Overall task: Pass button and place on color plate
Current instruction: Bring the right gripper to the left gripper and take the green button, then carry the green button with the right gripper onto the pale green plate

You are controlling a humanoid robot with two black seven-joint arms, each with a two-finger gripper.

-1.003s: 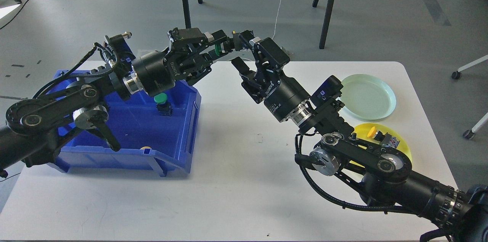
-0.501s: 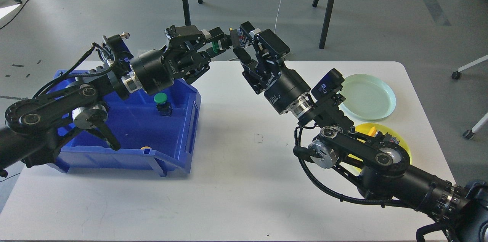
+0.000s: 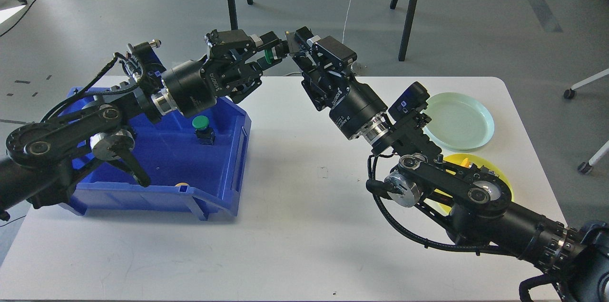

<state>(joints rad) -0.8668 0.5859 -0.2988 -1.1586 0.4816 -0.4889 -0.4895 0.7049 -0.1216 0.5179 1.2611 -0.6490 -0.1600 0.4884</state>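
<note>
My left gripper (image 3: 264, 53) is shut on a green button (image 3: 269, 54) and holds it high above the table's back edge. My right gripper (image 3: 294, 50) meets it from the right, and its fingers (image 3: 300, 37) are closed around the button's dark far end. A second green button (image 3: 200, 123) stands in the blue bin (image 3: 223, 183). A pale green plate (image 3: 459, 121) lies at the back right. A yellow plate (image 3: 495, 169) lies in front of it, mostly hidden by my right arm, with a yellow button (image 3: 466, 164) just showing on it.
The blue bin takes up the left of the white table (image 3: 295, 235), and a small yellow piece (image 3: 181, 184) shows at its front wall. Stand legs (image 3: 409, 12) rise from the floor behind the table.
My right gripper has moved up and left to the green button, and its jaws have gone from wide open to closed on it. My left gripper stayed almost still with the button.
</note>
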